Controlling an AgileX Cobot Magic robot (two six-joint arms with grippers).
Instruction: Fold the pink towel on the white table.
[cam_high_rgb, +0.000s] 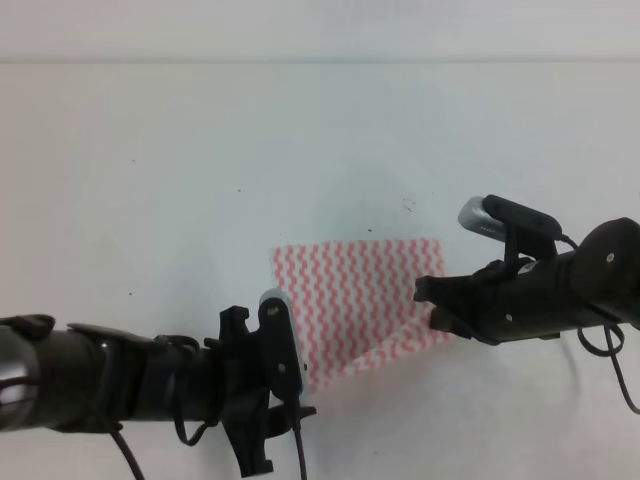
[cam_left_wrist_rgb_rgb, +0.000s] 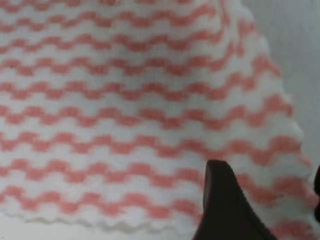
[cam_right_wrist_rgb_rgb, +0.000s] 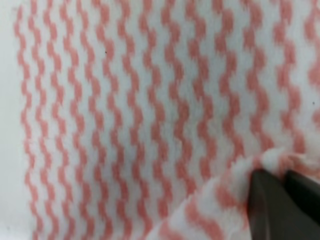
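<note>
The pink towel (cam_high_rgb: 360, 290) lies flat in the middle of the white table (cam_high_rgb: 150, 200), pink-and-white zigzag stripes up. My right gripper (cam_high_rgb: 432, 305) is at its front right corner, shut on the cloth. In the right wrist view the two dark fingers (cam_right_wrist_rgb_rgb: 265, 200) sit close together with the corner of the towel (cam_right_wrist_rgb_rgb: 150, 115) bunched and lifted between them. My left gripper (cam_high_rgb: 300, 390) is at the towel's front left corner. The left wrist view shows its fingers (cam_left_wrist_rgb_rgb: 222, 205) spread wide over the corner of the towel (cam_left_wrist_rgb_rgb: 125, 100), open.
Bare white table surface surrounds the towel on all sides, with a few tiny dark specks (cam_high_rgb: 238, 190). Both black arms reach in from the front left and the right edge. Cables hang off the right arm (cam_high_rgb: 615, 345).
</note>
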